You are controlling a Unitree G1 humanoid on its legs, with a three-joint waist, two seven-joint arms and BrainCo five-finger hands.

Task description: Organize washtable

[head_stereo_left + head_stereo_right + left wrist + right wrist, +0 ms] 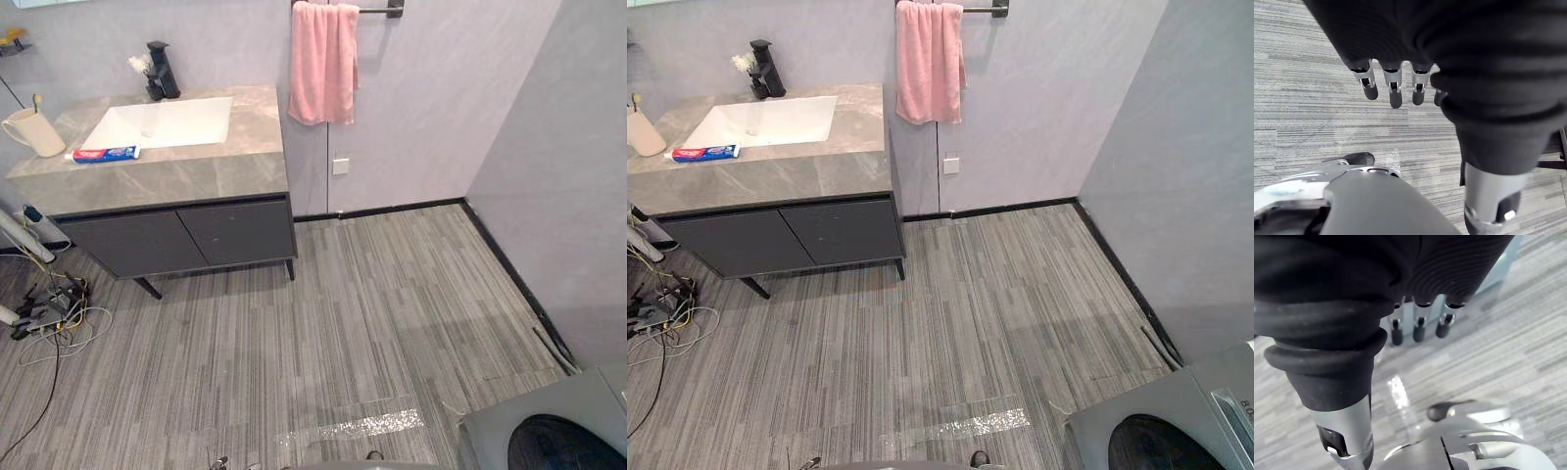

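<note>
1. Grey striped floor (372,313) takes up most of what you see in the head views, and both wrist views look down on it.
2. You have the bench (196,176), a grey stone-patterned top over a dark two-door cabinet (196,235), at the upper left against the wall, well apart from the robot.
3. A grey machine (549,421) with a dark round door sits in your lower right corner.
4. A pink towel (323,64) hangs from a dark rail (382,10) on the wall, just right of the bench.
5. A white sink (162,122) is set into the bench top.
6. Your left robot hand (1395,90) hangs over the floor, fingers straight and spread, gripping nothing.
7. Your right robot hand (1419,328) hangs the same way, fingers straight and empty.
8. A black faucet (162,69) stands behind the sink, by the wall.
9. A cream mug (34,132) stands upright at the bench's left end, with a toothbrush (37,100) poking out.
10. A toothpaste tube (105,154) lies flat beside the sink's front left corner, near the mug.
</note>
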